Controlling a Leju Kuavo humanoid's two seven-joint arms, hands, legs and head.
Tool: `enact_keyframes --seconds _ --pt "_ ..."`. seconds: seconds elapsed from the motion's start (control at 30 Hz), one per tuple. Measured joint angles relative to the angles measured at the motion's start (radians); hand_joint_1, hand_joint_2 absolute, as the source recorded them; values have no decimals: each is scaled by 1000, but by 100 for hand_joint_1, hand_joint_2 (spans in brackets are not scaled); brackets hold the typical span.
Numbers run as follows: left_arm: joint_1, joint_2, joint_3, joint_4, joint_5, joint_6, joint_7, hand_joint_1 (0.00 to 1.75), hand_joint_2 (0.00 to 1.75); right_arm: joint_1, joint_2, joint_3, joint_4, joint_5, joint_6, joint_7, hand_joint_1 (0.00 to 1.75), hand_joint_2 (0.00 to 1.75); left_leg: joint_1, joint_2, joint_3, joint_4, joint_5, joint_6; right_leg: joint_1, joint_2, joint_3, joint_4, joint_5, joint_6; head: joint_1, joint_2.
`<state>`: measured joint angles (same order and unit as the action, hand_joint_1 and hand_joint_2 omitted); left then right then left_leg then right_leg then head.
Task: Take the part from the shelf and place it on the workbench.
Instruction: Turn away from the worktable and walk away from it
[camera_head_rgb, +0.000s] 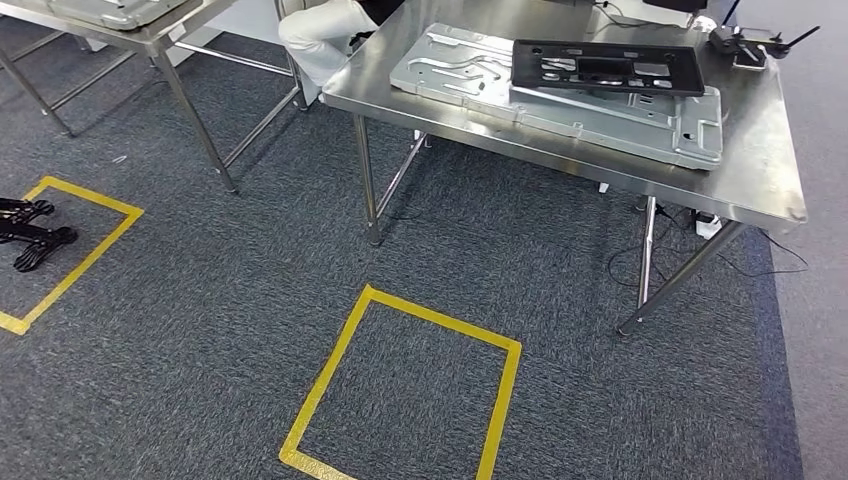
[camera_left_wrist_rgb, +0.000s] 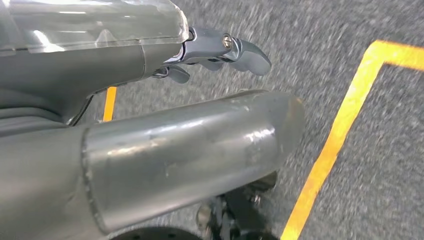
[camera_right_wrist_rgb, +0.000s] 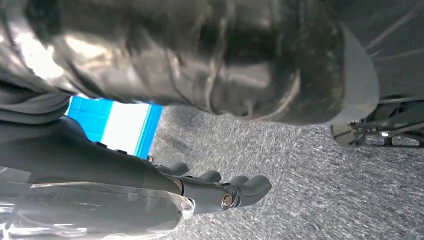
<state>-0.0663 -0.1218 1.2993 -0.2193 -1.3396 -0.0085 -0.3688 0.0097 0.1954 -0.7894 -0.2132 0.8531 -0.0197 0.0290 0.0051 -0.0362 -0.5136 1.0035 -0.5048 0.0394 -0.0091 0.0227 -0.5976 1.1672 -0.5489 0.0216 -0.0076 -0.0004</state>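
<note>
The grey carpet floor (camera_head_rgb: 200, 330) takes up most of the head view, with a yellow tape square (camera_head_rgb: 405, 390) marked on it near the middle and a second yellow tape square (camera_head_rgb: 60, 250) at the left edge. Black stand feet (camera_head_rgb: 30, 232) lie inside that left square.

The steel workbench (camera_head_rgb: 760, 170) stands far right, its near edge running from the left corner leg down to the right corner. Between that edge and the middle tape square the carpet is open. A second steel table (camera_head_rgb: 150, 35) stands far left, with open carpet between the two tables. A person in white trousers (camera_head_rgb: 320, 40) sits in the gap behind them.

On the workbench lies a large grey metal panel (camera_head_rgb: 600, 110), flat, reaching close to the near edge. The black part (camera_head_rgb: 605, 68) rests flat on top of that panel, toward its far side. A small black device (camera_head_rgb: 745, 45) sits on the bench top at the far right corner, apart from the panel.

The left hand (camera_left_wrist_rgb: 220, 52) hangs over the carpet beside a yellow tape line; its fingers (camera_left_wrist_rgb: 250, 55) are curled in together with nothing in them. The right hand (camera_right_wrist_rgb: 220, 192) also hangs over bare carpet, fingers (camera_right_wrist_rgb: 255, 186) curled in side by side, empty. The wrist views show both hands down by the floor, with the black part up on the workbench, well apart from either.
</note>
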Motion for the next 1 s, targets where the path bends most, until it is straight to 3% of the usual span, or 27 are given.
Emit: enact_keyframes --seconds 0.07,0.1,0.13,0.17,0.23,0.33,0.4,0.43,0.5,0.57,0.6,0.7,0.77,0.83,0.9,0.93,1.0 --pt "-2 -5 0 0 -2 3 -2 0 0 1 -2 -3 0 2 4 -4 0 0 0 -19 -10 4 7 -7 3 47 65 -119 34 -19 0 0" --pt "-3 -7 0 1 -2 5 -3 0 0 1 -2 -4 1 4 6 -6 0 0 3 -28 -17 4 11 -12 5 62 77 -146 37 -25 0 0" --pt "-5 -9 0 1 -4 7 -3 0 0 0 -2 -4 1 5 9 -8 0 0 5 -38 -22 4 15 -19 7 61 79 -155 37 -29 0 0" --pt "-5 -8 0 1 -6 10 -4 0 0 -1 -1 -5 2 6 12 -10 0 0 7 -48 -26 3 19 -27 6 49 80 -162 41 -31 0 0" --pt "-4 -8 0 1 -8 15 -5 0 0 -3 0 -7 2 9 19 -11 0 0 6 -35 -38 20 8 -36 1 22 88 -181 51 -39 -1 0" --pt "-5 -8 0 1 -10 24 -7 0 0 -2 2 -9 4 16 27 -11 0 0 9 15 -111 168 -79 -47 -1 -22 89 -194 58 -49 -3 0" --pt "-5 -8 0 1 -10 31 -7 0 0 -3 5 -9 5 20 33 -11 0 0 13 25 -149 258 -110 -56 0 -51 84 -190 58 -49 -3 0" --pt "-3 -8 0 1 -10 34 -7 0 0 -4 7 -9 6 21 35 -11 0 0 15 29 -144 255 -99 -60 -1 -64 81 -187 57 -48 -3 0" --pt "-1 -8 0 1 -10 39 -7 0 0 -6 10 -9 6 22 37 -10 0 0 19 49 -80 151 -43 -63 -2 -86 76 -176 52 -42 -3 0" --pt "-2 -8 0 1 -10 43 -7 0 0 -9 14 -9 6 24 38 -9 0 0 15 81 -19 39 -9 -55 0 -104 73 -163 45 -31 -3 0" --pt "-3 -8 0 1 -10 45 -8 0 0 -10 15 -9 6 26 39 -9 0 0 13 89 -7 12 -5 -49 2 -111 73 -159 43 -25 -3 0" --pt "0 -8 0 1 -10 48 -11 0 0 -14 19 -9 6 33 39 -7 0 0 11 71 -10 2 0 -29 2 -126 77 -157 41 -9 -2 0" --pt "1 -9 0 1 -9 48 -16 0 0 -16 22 -9 7 41 39 -5 0 0 15 55 -11 -4 10 -15 -2 -96 63 -121 8 0 -2 0" --pt "1 -9 0 1 -9 47 -20 0 0 -16 24 -9 7 54 42 -4 0 0 15 41 -17 -6 17 -6 -5 -50 16 -11 -62 5 -1 0" --pt "1 -8 0 1 -9 47 -22 0 0 -17 25 -8 8 69 47 -3 0 0 13 22 -22 -5 20 -2 -5 -32 -31 98 -104 7 -2 0" --pt "2 -8 0 1 -9 47 -23 0 0 -18 25 -8 8 74 50 -2 0 0 12 9 -23 -3 21 -2 -4 -29 -35 110 -96 6 -2 0" --pt "3 -8 0 1 -8 46 -23 0 0 -21 27 -7 8 81 53 2 0 0 11 -19 -23 1 20 -3 -4 -11 4 27 -29 -1 -2 0"
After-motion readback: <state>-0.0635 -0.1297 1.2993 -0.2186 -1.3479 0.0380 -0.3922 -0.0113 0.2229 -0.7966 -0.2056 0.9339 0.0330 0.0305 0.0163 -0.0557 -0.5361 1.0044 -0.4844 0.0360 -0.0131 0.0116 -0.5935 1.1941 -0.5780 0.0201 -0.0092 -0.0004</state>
